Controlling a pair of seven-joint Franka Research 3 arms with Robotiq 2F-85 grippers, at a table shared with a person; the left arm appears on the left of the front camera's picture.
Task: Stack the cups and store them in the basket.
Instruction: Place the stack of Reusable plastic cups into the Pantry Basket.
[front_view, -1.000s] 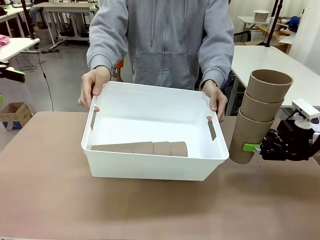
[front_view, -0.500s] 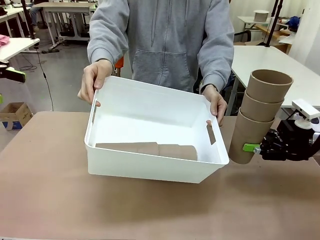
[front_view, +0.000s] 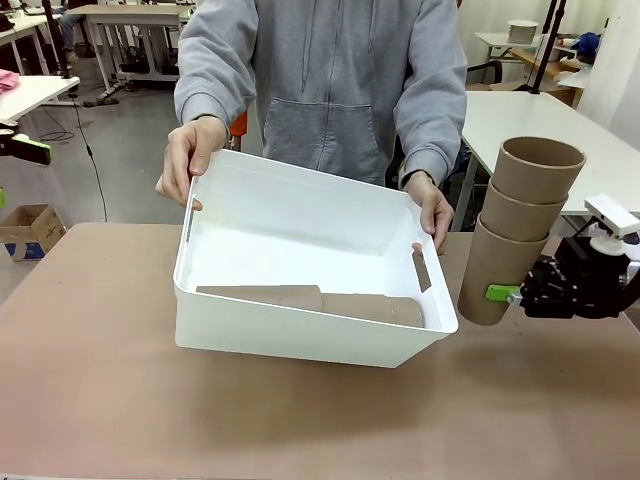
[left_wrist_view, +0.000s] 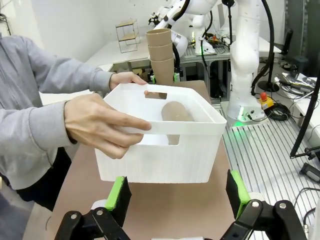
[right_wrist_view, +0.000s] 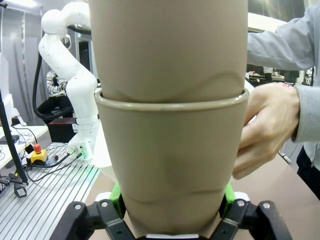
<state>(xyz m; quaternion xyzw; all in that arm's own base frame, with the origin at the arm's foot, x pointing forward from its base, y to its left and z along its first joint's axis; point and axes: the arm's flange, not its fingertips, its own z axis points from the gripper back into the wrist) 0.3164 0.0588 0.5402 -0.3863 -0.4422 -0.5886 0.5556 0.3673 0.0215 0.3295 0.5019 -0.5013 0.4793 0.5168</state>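
Right gripper (front_view: 512, 294) clamps my cup stack (front_view: 520, 230), frame right | left gripper (left_wrist_view: 177, 192) open | tilted basket (front_view: 310, 335) could spill cups

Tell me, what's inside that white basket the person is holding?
A stack of cups lies on its side inside the basket. The near wall hides its lower part.

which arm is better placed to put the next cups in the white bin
Right. The right gripper is already shut on a stack of three tan paper cups just beside the white plastic bin, which the person tilts toward it. The left gripper is open and holds nothing.
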